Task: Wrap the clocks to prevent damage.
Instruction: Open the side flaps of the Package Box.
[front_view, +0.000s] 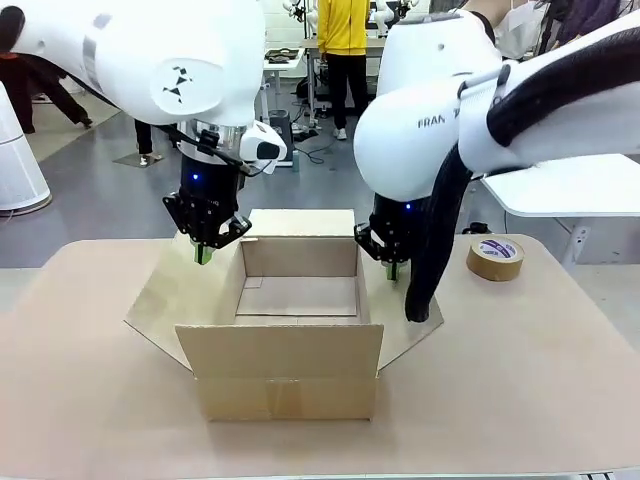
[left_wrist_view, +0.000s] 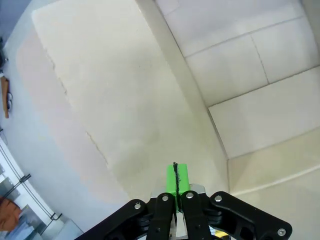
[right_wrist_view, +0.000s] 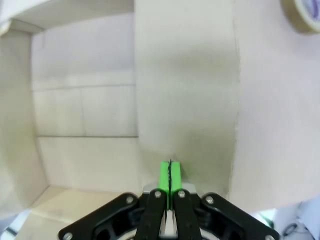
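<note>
Box (front_view: 285, 375): open, empty, on counter (front_view: 90, 400). My left fingers (front_view: 204, 252), right fingers (front_view: 393, 268): pressed shut, holding nothing, over flaps (front_view: 178, 292). Advice: push both flaps evenly; avoid sliding box. Tape (front_view: 496, 258): near, right.

I get bright, even light from overhead. The cardboard box (front_view: 285, 365) throws only soft, faint shadows just beside it, and its inside is a little dimmer. My wrist views look pale and washed out, with lines bowing beyond the box.

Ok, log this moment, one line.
left gripper shut, above left flap | right gripper shut, above right flap | box open, empty
</note>
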